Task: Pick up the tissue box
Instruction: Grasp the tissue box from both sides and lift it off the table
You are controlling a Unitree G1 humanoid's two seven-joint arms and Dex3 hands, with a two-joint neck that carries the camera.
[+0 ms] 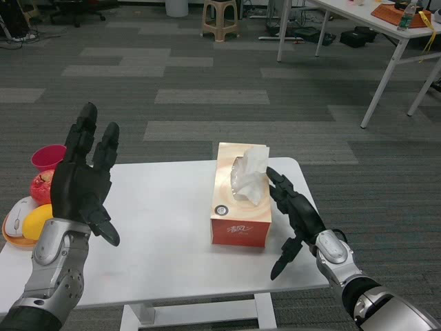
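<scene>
The tissue box point(240, 196) stands just right of the white table's point(165, 234) centre, a tissue point(251, 176) sticking up from its top. The right hand point(295, 214) waits close at the box's 3 o'clock, fingers spread, holding nothing. The left hand point(84, 179) is raised at 9 o'clock, open and empty. Behind it, at the table's left edge, sit a pink cup point(48, 156), a red fruit point(41, 186) and a yellow fruit point(34, 221) on an orange plate point(12, 239).

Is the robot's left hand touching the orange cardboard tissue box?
No. The black left hand is raised, open, near the white table's left side, well apart from the orange cardboard tissue box.
</scene>
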